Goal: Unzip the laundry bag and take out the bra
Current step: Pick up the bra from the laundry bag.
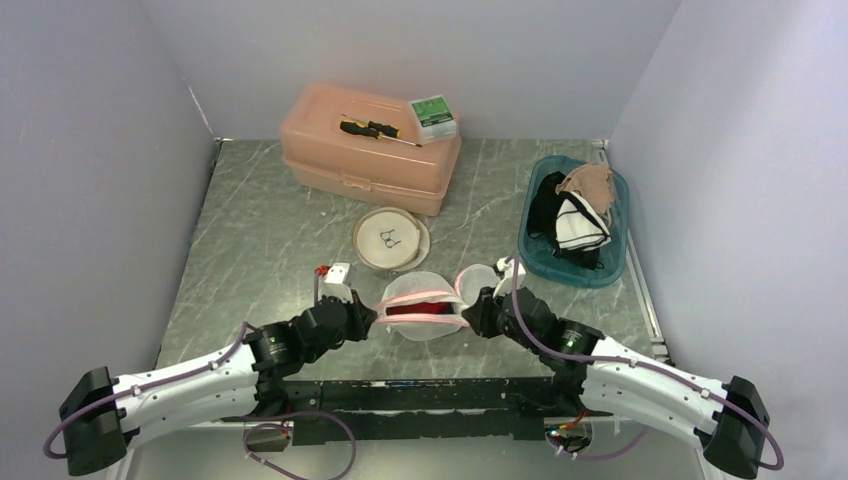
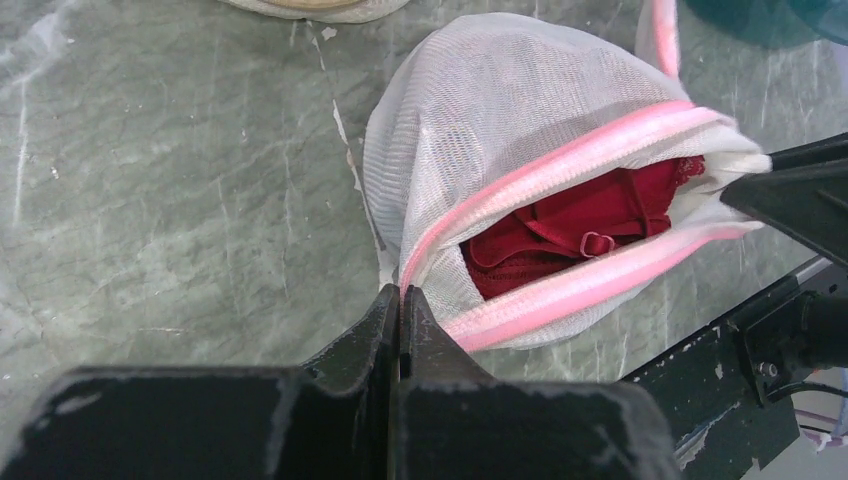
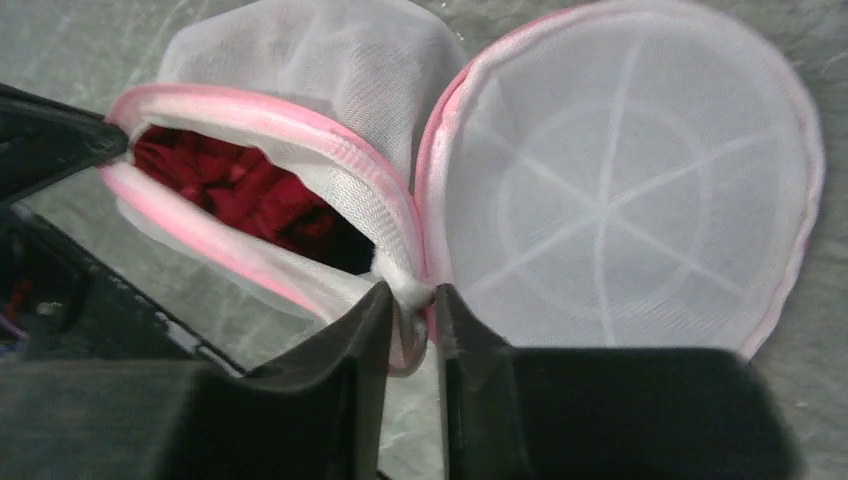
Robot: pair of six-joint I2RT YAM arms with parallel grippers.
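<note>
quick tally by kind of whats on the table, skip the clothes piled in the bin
laundry bag: 1
bra: 1
boxes: 2, pink box, small green box
bin: 1
screwdrivers: 2
round disc: 1
total: 8

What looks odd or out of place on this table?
Nothing is spilled or broken. The only misfits are two screwdrivers lying on the lid of the pink box, odd among laundry. The mesh bag gapes open with a red bra showing, but that is the job.
</note>
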